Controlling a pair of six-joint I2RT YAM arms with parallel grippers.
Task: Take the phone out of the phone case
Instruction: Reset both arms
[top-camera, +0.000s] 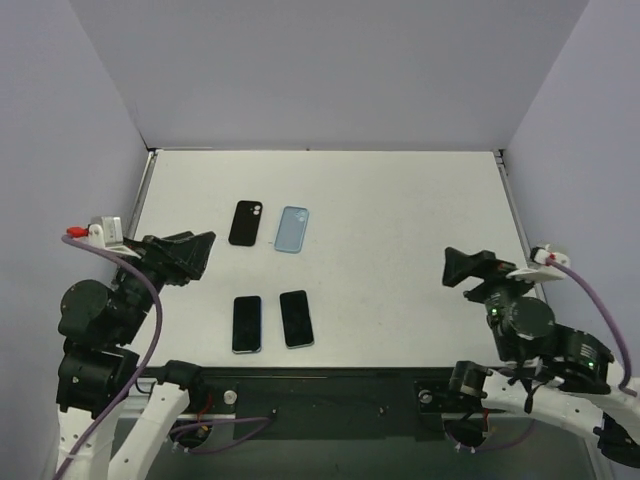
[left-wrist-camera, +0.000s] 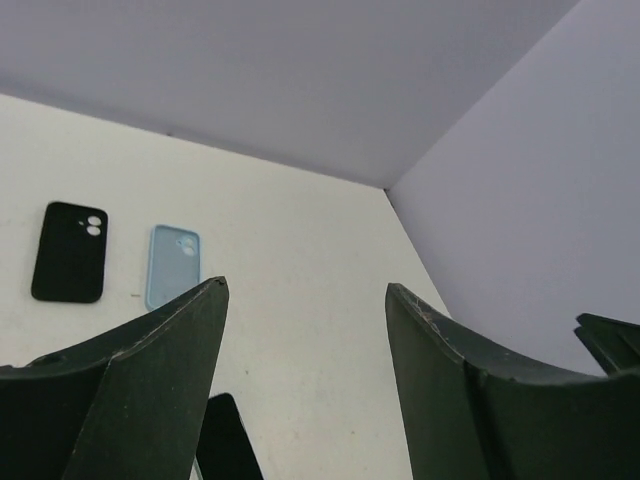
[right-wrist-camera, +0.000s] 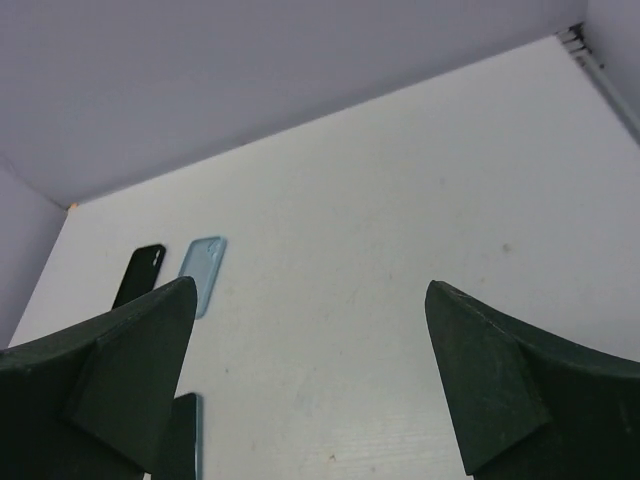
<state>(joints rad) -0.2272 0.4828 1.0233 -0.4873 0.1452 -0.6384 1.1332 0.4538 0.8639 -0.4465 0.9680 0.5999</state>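
Two dark phones lie screen up near the table's front: the left phone (top-camera: 247, 324) has a light blue rim round it, the right phone (top-camera: 296, 318) has a light blue edge too. Behind them lie a black case (top-camera: 244, 222) with camera holes and a light blue case (top-camera: 291, 229). My left gripper (top-camera: 195, 252) is open and empty, raised left of the phones. My right gripper (top-camera: 455, 268) is open and empty, raised at the right. The left wrist view shows the black case (left-wrist-camera: 68, 252), the blue case (left-wrist-camera: 174, 265) and a phone's corner (left-wrist-camera: 228, 440). The right wrist view shows a blue-rimmed phone (right-wrist-camera: 188, 435).
The white table (top-camera: 400, 230) is walled by lilac panels at the back and both sides. A black rail (top-camera: 320, 390) runs along the near edge between the arm bases. In the right wrist view the blue case (right-wrist-camera: 202, 270) and the black case (right-wrist-camera: 140, 275) lie far left.
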